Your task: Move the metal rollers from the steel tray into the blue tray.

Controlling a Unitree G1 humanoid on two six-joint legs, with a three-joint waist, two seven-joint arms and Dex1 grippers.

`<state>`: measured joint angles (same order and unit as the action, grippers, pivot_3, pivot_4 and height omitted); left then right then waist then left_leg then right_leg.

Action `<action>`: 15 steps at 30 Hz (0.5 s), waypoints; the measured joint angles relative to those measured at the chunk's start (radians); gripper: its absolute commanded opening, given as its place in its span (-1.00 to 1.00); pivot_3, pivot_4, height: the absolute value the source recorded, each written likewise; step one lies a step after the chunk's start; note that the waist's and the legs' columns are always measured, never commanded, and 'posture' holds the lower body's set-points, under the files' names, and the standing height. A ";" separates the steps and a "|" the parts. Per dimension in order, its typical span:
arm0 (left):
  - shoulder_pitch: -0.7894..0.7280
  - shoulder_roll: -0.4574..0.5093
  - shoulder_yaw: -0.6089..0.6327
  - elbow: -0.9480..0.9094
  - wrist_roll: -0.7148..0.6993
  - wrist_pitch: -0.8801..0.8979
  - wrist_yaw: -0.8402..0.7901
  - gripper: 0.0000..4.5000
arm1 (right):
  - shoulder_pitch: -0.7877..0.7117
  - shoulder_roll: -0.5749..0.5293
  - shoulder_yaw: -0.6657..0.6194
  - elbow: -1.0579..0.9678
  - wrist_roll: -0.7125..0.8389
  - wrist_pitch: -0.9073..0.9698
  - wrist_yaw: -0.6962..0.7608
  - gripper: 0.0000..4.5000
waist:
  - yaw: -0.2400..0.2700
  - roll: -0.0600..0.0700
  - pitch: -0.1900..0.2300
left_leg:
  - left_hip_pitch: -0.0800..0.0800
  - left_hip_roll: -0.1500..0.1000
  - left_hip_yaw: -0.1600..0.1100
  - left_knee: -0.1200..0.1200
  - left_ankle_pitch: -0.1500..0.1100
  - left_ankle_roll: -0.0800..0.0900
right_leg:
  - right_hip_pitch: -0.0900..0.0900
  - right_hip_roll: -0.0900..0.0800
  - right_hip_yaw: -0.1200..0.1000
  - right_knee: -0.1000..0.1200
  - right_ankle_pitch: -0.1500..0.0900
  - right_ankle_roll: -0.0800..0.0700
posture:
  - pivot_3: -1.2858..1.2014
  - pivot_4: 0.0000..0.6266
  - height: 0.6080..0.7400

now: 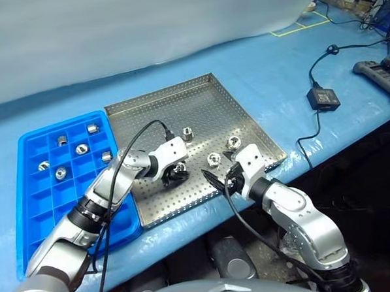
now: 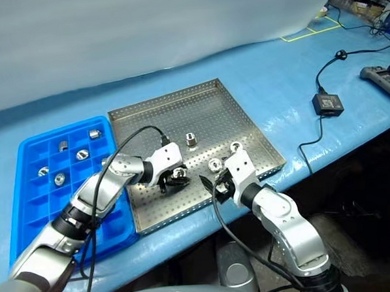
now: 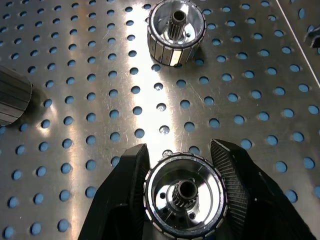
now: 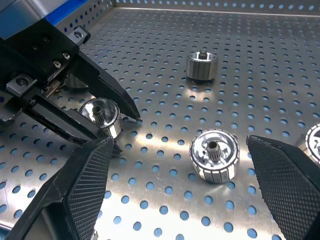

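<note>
The left pincer (image 3: 182,200) is clamped on a metal roller (image 3: 184,194), one ribbed finger (image 3: 231,172) pressed to each side of its rim, the roller sitting on the perforated floor of the steel tray (image 1: 199,93). The right pincer (image 4: 180,172) hangs just above the same tray with its fingers wide apart and nothing between them except a second roller (image 4: 215,155) lying loose on the floor ahead of it.

Four more rollers remain loose in the steel tray: that one (image 1: 214,159), one (image 1: 233,142) near the right rim, one (image 1: 188,134) farther back, and one behind the left pincer. The blue tray (image 1: 35,213), beside the steel tray on the blue-covered counter (image 1: 276,63), already holds six rollers in separate compartments, among them one (image 1: 93,128) in the far row and one (image 1: 60,172) lower down. By my judgement the job is past halfway, with five rollers left to carry, counting the one now gripped.

The left wrist view shows the grip closely: toothed centre bore, segmented rim, finger contact. The head views give the count in the blue tray, which the wrist views cannot. The right wrist view shows the left pincer from the side, low on the tray.
</note>
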<state>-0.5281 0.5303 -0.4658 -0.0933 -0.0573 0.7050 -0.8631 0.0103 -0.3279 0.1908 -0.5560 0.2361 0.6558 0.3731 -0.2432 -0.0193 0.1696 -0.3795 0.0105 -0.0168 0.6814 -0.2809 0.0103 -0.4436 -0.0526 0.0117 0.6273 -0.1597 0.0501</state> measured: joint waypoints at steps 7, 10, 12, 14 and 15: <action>0.093 -0.183 0.455 -0.377 -0.109 0.211 0.304 -0.22 | -0.123 0.032 0.081 0.050 0.001 -0.005 0.043 1.00 | 0.024 -0.001 0.001 | 0.001 0.000 0.001 -0.001 -0.001 0.001 | 0.000 0.001 0.002 -0.001 0.003 0.005 | -0.09 -0.52 1.00; 0.237 -0.242 0.586 -0.515 -0.081 0.241 0.448 -0.22 | -0.178 0.062 0.112 0.090 -0.001 -0.015 0.053 1.00 | 0.037 -0.001 0.001 | 0.002 0.001 0.001 -0.002 -0.001 0.001 | 0.000 0.002 0.003 -0.001 0.003 0.005 | -0.06 -0.52 1.00; 0.374 -0.297 0.655 -0.621 -0.050 0.266 0.545 -0.22 | -0.226 0.084 0.137 0.121 -0.001 -0.019 0.071 1.00 | 0.052 -0.001 0.001 | 0.001 0.001 0.001 -0.002 -0.001 0.001 | -0.001 0.002 0.003 -0.001 0.003 0.005 | -0.03 -0.52 1.00; 0.479 -0.324 0.684 -0.692 -0.015 0.287 0.622 -0.22 | -0.255 0.104 0.159 0.134 0.000 -0.034 0.087 1.00 | 0.083 -0.002 0.001 | 0.001 0.001 -0.001 -0.001 -0.001 0.001 | 0.000 0.002 0.001 -0.001 0.003 0.005 | 0.00 -0.52 1.00; 0.502 -0.331 0.690 -0.710 0.000 0.290 0.647 -0.22 | -0.263 0.110 0.166 0.140 0.001 -0.038 0.090 1.00 | 0.101 -0.003 0.001 | 0.001 0.000 -0.001 -0.001 -0.001 0.001 | 0.000 0.002 0.001 -0.001 0.003 0.004 | 0.00 -0.52 1.00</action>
<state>-0.0257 0.1993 0.2237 -0.8028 -0.0568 0.9946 -0.2166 -0.2528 -0.2181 0.3566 -0.4158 0.2373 0.6178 0.4634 -0.1423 -0.0223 0.1710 -0.3787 0.0109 -0.0178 0.6801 -0.2815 0.0110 -0.4435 -0.0506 0.0131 0.6264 -0.1570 0.0544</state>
